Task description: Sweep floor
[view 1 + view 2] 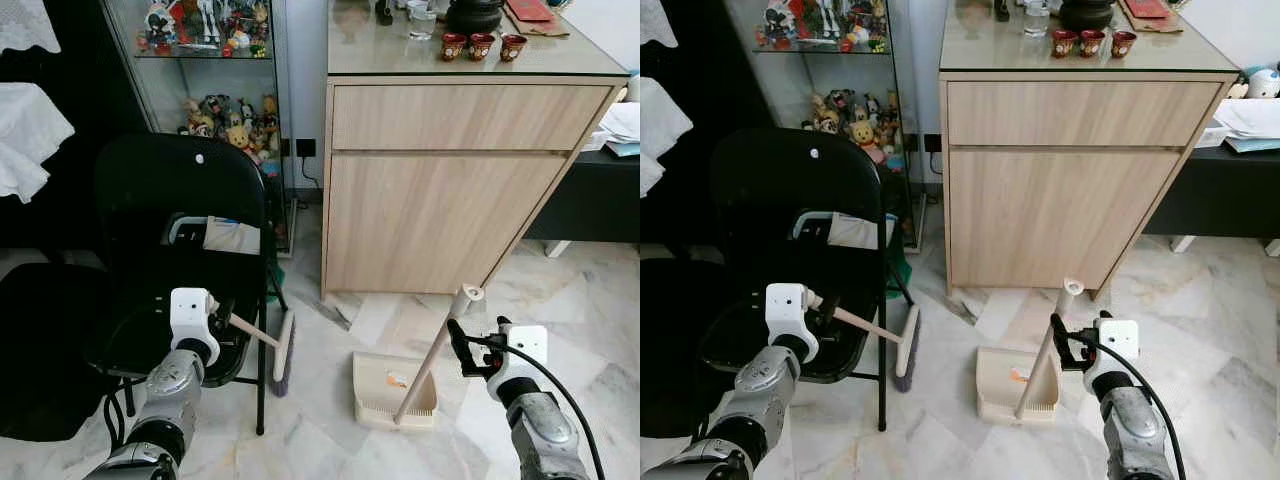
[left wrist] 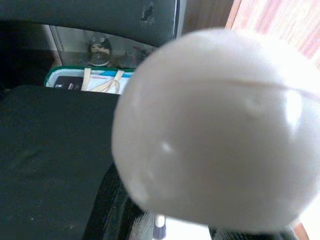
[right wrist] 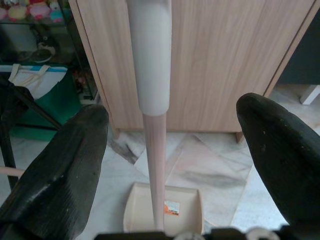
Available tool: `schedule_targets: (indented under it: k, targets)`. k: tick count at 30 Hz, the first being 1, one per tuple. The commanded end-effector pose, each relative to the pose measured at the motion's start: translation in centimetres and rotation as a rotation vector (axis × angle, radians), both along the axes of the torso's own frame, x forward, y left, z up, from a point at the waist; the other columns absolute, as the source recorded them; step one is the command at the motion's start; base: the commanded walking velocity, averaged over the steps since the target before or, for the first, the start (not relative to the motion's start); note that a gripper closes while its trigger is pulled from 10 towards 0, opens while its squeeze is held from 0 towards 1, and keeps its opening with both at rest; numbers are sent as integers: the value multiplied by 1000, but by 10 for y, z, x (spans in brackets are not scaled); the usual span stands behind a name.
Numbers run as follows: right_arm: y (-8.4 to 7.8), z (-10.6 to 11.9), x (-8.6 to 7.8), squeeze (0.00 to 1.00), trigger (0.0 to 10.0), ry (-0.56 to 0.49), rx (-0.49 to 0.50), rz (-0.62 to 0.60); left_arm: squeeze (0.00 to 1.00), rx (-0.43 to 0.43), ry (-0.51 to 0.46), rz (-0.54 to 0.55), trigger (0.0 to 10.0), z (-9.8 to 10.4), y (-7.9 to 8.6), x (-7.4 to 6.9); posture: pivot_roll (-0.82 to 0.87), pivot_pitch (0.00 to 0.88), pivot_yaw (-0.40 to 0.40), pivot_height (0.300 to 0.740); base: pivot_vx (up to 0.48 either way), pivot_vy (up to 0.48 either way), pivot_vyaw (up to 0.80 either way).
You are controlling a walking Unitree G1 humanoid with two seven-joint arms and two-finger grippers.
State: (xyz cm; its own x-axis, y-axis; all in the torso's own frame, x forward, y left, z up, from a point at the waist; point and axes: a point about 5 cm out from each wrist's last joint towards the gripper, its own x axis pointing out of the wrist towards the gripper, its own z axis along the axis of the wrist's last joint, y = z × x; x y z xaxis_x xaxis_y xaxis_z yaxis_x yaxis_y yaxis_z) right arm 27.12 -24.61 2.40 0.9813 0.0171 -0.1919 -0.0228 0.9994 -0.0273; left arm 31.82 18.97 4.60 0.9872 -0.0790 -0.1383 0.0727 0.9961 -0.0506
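Ahead stands one wood cabinet (image 1: 440, 190), the largest thing in the room, with one black chair (image 1: 180, 230) to its left on the marble floor (image 1: 330, 440). Three small red cups (image 1: 482, 46) sit on the cabinet's glass top.

One dustpan (image 1: 385, 395) rests flat on the floor before the cabinet, its long handle (image 1: 440, 345) rising at a tilt. It looks like light, stiff plastic with a slim, smooth pole, best taken high on the pale grip sleeve. The right hand (image 1: 465, 345) hovers just beside that sleeve, fingers (image 3: 55, 170) spread wide on either side of the pole, not yet closed on it.

One broom (image 1: 283, 350) hangs beside the chair, bristles near the floor. It seems light and rigid too, though its rounded handle end could slip. The left hand (image 1: 222, 318) is at that end; whether its fingers grip it cannot be told, since the handle's white knob (image 2: 215, 130) blocks the wrist camera.
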Motion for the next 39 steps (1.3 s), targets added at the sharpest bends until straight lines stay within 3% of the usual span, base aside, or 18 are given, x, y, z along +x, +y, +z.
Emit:
schedule_targets:
  k: [1,2,3,4,13,21,29,39]
  targets:
    - [-8,5,3,1000,10000,-2,-37,-32,0,10,21,-5,10000,-2,1,0,13,87,4,740,0,0,0]
    - [-11,6,4,722,10000,-2,-51,-46,0,11,21,-6,10000,-2,1,0,12,83,4,740,0,0,0]
    - [-13,8,5,722,10000,-2,-59,-55,0,10,21,-5,10000,-2,1,0,12,83,4,740,0,0,0]
    - [-16,9,6,0,10000,-2,-62,-64,0,10,21,-6,10000,-2,0,0,12,82,4,740,0,0,0]
    - [-19,17,14,0,10000,-6,-60,-52,0,11,17,-5,10000,-1,1,1,19,78,4,740,0,0,0]
    - [2,10,19,0,10000,42,16,80,0,16,18,-5,10000,-1,3,0,23,85,8,740,0,0,0]
    - [7,7,18,0,10000,57,14,85,0,15,19,-8,10000,-1,3,0,23,92,9,740,0,0,0]
    - [-4,16,27,0,10000,56,-10,67,0,18,20,-7,10000,-1,4,0,30,93,7,740,0,0,0]
